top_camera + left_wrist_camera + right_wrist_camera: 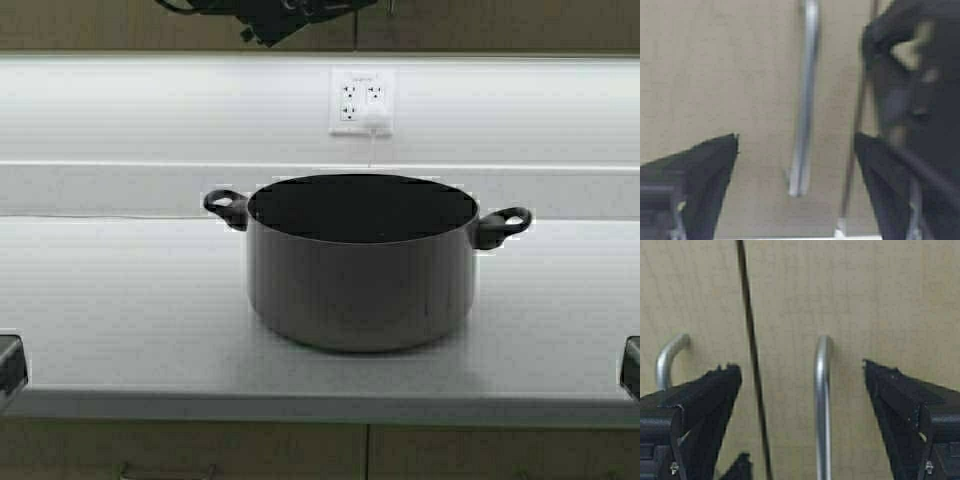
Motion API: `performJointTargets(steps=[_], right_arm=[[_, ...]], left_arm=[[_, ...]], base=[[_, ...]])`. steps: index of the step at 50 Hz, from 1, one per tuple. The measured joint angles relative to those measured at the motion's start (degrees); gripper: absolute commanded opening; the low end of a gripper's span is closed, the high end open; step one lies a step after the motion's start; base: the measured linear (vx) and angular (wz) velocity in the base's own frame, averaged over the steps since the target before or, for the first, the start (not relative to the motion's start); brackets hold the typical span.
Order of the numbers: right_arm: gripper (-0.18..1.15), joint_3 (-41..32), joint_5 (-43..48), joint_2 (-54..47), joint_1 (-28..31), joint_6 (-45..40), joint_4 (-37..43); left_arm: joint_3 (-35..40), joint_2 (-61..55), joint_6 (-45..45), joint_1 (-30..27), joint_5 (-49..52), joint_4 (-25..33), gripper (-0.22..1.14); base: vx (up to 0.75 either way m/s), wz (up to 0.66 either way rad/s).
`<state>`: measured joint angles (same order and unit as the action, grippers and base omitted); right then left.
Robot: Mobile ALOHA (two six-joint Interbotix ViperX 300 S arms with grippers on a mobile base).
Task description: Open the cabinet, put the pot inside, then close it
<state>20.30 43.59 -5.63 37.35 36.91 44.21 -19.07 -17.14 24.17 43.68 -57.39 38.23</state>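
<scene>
- High view: a grey desk (pixel 120 300) runs along a white wall bearing an outlet (pixel 362 100); the pot (pixel 362 265) stands upright at the desk's middle, cabinet doors (pixel 200 452) below.
- Left wrist view: the left gripper (pixel 796 145) has its fingers spread, a metal door handle (pixel 805 100) between them.
- Right wrist view: the right gripper (pixel 802 375) has its fingers spread around another handle (pixel 822 405).

The pot (pixel 362 265) stands on the countertop (pixel 120 300), about midway between its left and right ends and nearer the front edge than the back wall. Behind it, an outlet plate (pixel 362 100) sits on the wall. Below the front edge are the cabinet doors (pixel 250 452). Each wrist view shows a door handle (pixel 805 100) (pixel 823 405) between spread fingers, seemingly not touching.
</scene>
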Motion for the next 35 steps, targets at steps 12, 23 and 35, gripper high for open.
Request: performJointTargets(steps=[12,23,35], right_arm=[[0.97,-0.79,0.00,-0.79,0.00,0.00,0.18],[0.08,-2.11,-2.99,-1.41,-0.62,0.18,2.37],[0.11,-3.16,-9.49,-1.23,-1.93,0.79,4.57]], left_arm=[[1.14,-0.70,-0.18,0.09,0.53,0.09,0.98],[2.72,-2.02,-0.09,-0.26,4.04,0.00,0.24],[4.13,-1.32,0.53,-1.67,14.59,-0.62,0.06]], base=[[0.01,0.00],[0.00,-0.01],[-0.03,-0.01]])
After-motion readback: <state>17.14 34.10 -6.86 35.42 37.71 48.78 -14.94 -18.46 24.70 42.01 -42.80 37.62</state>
